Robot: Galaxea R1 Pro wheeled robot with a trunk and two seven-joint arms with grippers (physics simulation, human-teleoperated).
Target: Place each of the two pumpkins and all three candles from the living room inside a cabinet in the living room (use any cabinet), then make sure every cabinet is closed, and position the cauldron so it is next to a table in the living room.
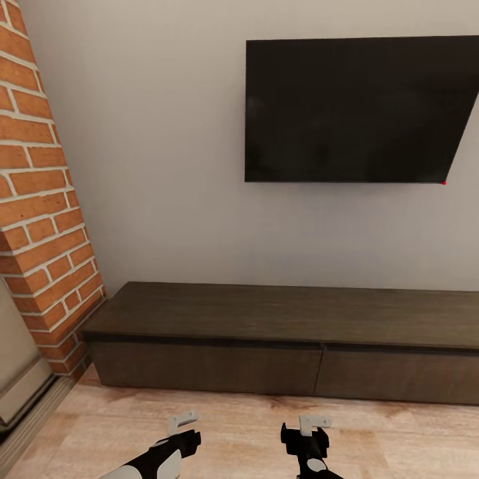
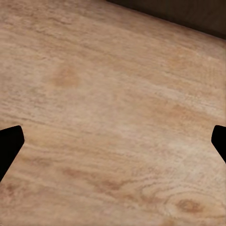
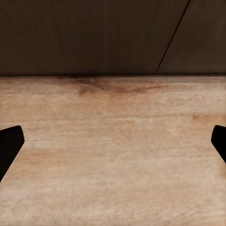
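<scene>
The long, low dark-brown cabinet (image 1: 279, 313) stands against the grey wall straight ahead, with both wide drawer fronts (image 1: 206, 369) shut flush. Its front also shows in the right wrist view as the dark cabinet face (image 3: 94, 37) meeting the floor. My left gripper (image 1: 183, 426) and right gripper (image 1: 313, 426) hang low over the floor a short way before the cabinet. In both wrist views the fingertips (image 2: 9, 141) (image 3: 9, 141) stand far apart, so both grippers are open and hold nothing. The pumpkins, candles and cauldron are out of view.
A red brick chimney (image 1: 40, 199) rises at the left, close to the cabinet's left end. A black TV (image 1: 359, 110) hangs on the wall above the cabinet. Light wood plank floor (image 1: 239, 426) lies between me and the cabinet.
</scene>
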